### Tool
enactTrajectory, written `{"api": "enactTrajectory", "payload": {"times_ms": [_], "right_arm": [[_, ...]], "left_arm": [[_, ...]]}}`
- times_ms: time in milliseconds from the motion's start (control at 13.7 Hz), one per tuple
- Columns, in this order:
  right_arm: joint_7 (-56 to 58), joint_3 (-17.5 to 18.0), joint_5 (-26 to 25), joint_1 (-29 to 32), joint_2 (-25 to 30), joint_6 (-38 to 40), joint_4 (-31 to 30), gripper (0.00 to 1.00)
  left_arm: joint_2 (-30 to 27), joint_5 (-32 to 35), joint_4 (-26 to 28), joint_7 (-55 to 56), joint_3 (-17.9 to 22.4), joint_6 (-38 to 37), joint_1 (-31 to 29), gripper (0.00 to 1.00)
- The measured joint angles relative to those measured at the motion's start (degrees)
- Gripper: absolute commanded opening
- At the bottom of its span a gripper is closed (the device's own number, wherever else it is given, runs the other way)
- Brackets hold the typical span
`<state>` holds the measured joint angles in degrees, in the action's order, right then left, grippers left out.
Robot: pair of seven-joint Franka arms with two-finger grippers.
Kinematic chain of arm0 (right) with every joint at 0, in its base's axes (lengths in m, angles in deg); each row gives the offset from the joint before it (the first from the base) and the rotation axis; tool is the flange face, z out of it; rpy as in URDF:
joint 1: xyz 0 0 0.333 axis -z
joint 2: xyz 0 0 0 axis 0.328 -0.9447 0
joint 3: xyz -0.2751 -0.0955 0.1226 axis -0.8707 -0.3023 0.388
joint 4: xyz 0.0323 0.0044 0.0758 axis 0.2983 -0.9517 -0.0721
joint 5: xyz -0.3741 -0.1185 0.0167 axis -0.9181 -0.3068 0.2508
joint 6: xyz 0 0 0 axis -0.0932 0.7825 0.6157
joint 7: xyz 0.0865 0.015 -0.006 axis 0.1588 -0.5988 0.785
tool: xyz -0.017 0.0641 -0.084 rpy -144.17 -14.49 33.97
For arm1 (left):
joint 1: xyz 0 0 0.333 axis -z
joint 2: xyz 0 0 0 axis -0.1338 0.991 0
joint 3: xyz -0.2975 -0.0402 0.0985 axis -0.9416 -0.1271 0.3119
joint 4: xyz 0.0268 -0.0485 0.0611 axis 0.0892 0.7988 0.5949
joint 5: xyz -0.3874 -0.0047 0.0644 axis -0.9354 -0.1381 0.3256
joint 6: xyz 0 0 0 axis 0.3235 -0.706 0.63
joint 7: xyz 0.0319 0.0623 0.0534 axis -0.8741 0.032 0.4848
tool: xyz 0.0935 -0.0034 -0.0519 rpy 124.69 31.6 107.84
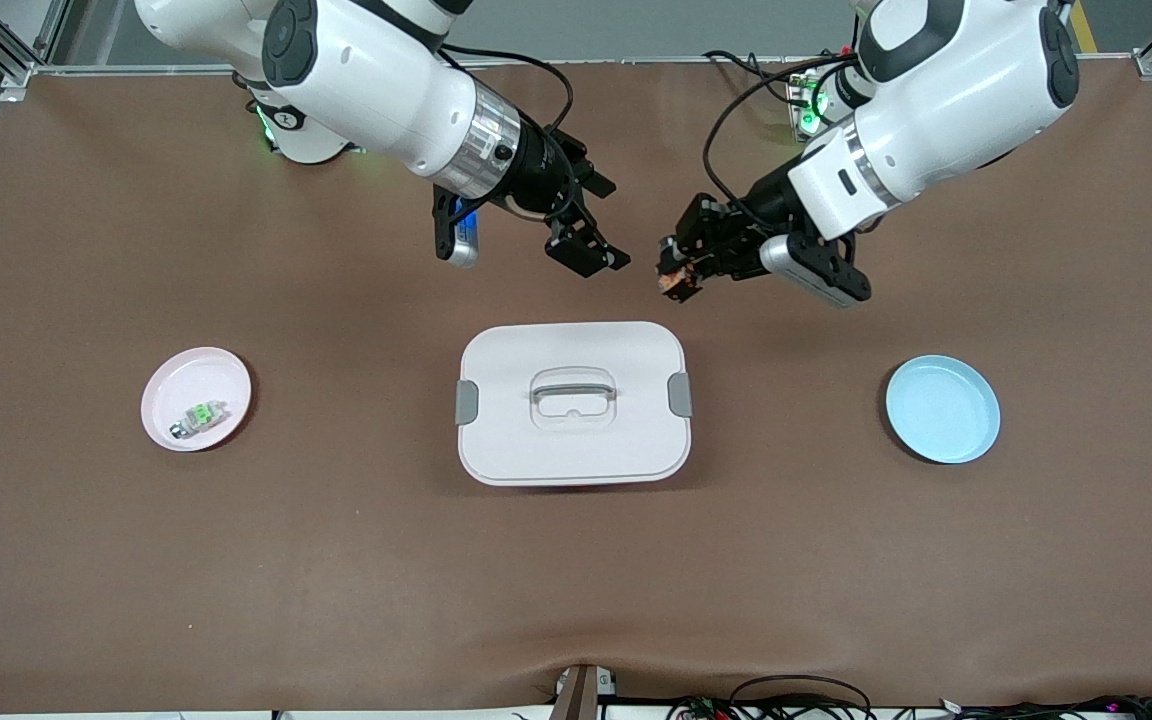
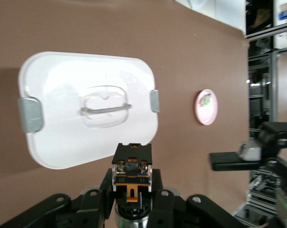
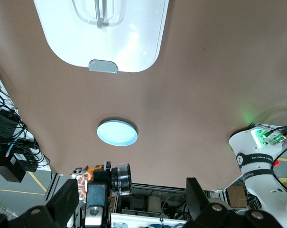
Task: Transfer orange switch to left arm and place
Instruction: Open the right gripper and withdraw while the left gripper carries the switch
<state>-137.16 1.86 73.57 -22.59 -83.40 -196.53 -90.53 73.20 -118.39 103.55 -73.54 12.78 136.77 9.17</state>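
Clamped on the orange switch (image 1: pixel 677 278), your left gripper (image 1: pixel 681 270) hangs in the air over the bare brown table (image 1: pixel 336 560), above the stretch between the arm bases and the box (image 1: pixel 573 402); the left wrist view shows the switch (image 2: pixel 131 168) pinched upright between the fingers, orange face and two screw terminals toward the lens. Your right gripper (image 1: pixel 604 222) hovers just beside it, toward the right arm's end of the table, its jaws spread wide and holding nothing, a small gap separating it from the switch. Below both grippers and nearer the front camera sits the white box, lid on, grey clips at either end and its recessed handle lying flat. Toward the right arm's end of the table you can see a pink plate (image 1: pixel 196 398) carrying a small green-and-clear switch (image 1: pixel 198 417). Toward the left arm's end rests a light blue plate (image 1: pixel 942 408), well apart from the box.
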Motion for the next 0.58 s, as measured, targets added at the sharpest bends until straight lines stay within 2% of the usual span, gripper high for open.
{"api": "enactTrajectory", "payload": {"times_ms": [292, 584], "right_arm": [[1.29, -0.64, -0.03, 1.66, 0.91, 5.84, 0.16, 1.00], [15.31, -0.96, -0.04, 7.38, 4.55, 20.01, 0.61, 1.00]], "left_arm": [[-0.12, 9.26, -1.81, -0.85, 0.12, -8.60, -5.48, 0.00], [-0.10, 16.43, -1.93, -6.64, 0.33, -15.50, -12.07, 0.00]]}}
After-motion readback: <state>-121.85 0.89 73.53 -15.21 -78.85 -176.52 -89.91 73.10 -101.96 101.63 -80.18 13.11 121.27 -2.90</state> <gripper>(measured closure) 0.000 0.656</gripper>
